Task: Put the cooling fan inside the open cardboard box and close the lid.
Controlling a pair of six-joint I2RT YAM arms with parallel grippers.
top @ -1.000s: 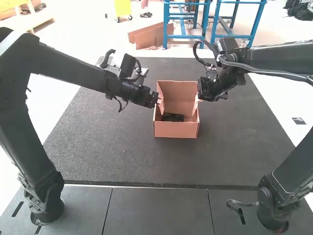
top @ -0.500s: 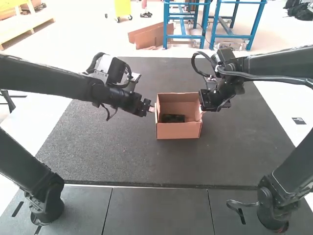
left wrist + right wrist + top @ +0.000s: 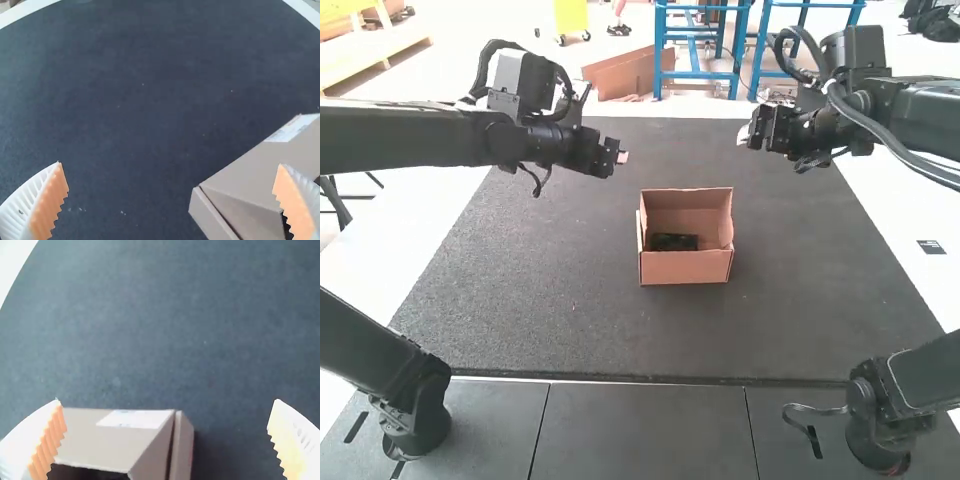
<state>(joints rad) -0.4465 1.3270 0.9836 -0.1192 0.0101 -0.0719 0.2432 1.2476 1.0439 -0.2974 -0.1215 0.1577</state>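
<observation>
The open cardboard box (image 3: 685, 262) stands in the middle of the black mat, its lid upright along the far side. The black cooling fan (image 3: 672, 241) lies inside it. My left gripper (image 3: 613, 157) hovers above and to the far left of the box, open, with nothing between its fingers. My right gripper (image 3: 757, 128) hangs above and to the far right of the box, also open and holding nothing. A corner of the box (image 3: 250, 195) shows below the left gripper (image 3: 170, 205) in the left wrist view. The box top (image 3: 125, 440) lies below the right gripper (image 3: 167, 437) in the right wrist view.
The black mat (image 3: 520, 280) has bare room on all sides of the box. White floor borders the mat at left and right. A loose piece of cardboard (image 3: 620, 72) lies beyond the mat's far edge.
Both grippers have let go of the box's sides and risen away from it, the left going up and left, the right up and right. The box shifted slightly earlier and now stands still.
</observation>
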